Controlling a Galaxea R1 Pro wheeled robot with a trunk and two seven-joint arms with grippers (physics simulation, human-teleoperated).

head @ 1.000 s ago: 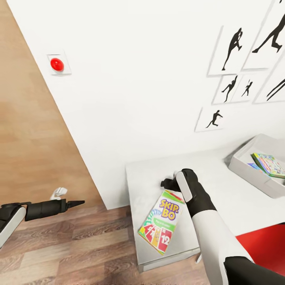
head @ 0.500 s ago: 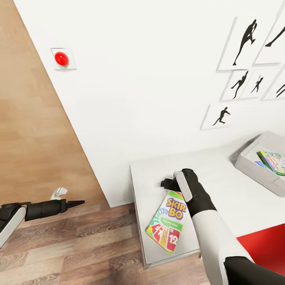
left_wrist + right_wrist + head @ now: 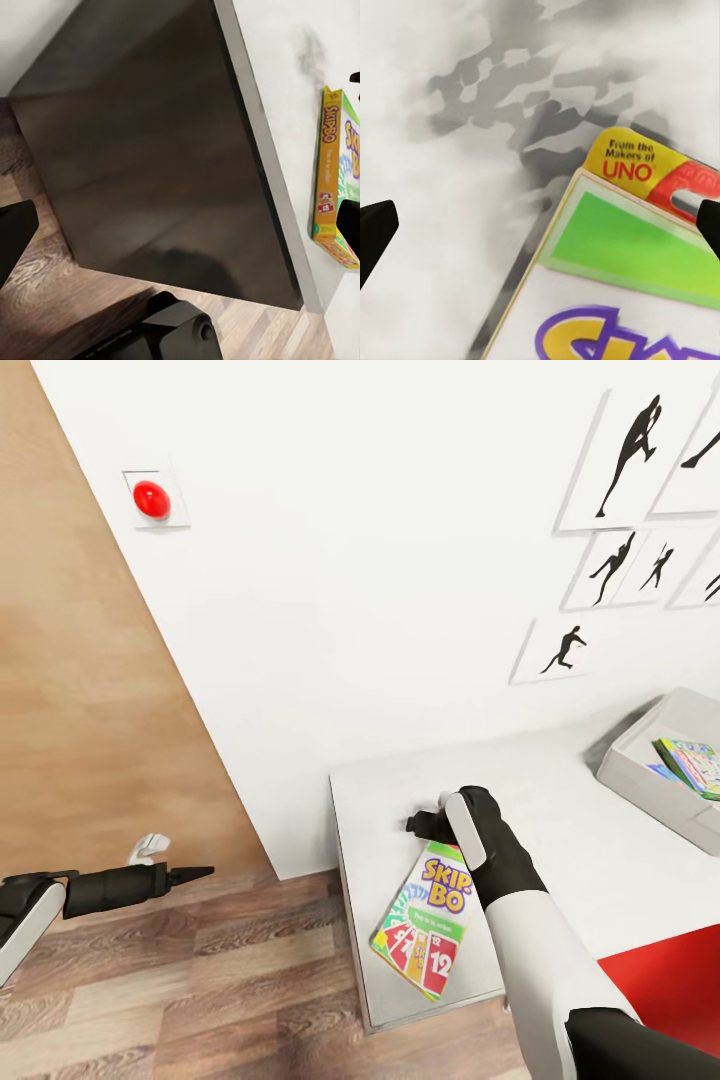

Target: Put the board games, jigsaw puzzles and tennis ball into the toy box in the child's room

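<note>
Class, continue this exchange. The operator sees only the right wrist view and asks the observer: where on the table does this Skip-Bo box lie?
Observer: The Skip-Bo box lies flat at the white table's left end, near its front edge.
Operator: Where is the toy box?
Observer: The grey toy box stands further right along the table, by the wall.
Operator: And the left gripper?
Observer: The left gripper hangs over the wood floor, left of the table.

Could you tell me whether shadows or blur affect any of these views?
Right wrist view: blotchy grey shadow on the table beside the sharp Skip-Bo box. Left wrist view: the table's dark side panel looks soft and blurred. Head view: evenly lit, with straight edges slanted by the wide lens.
</note>
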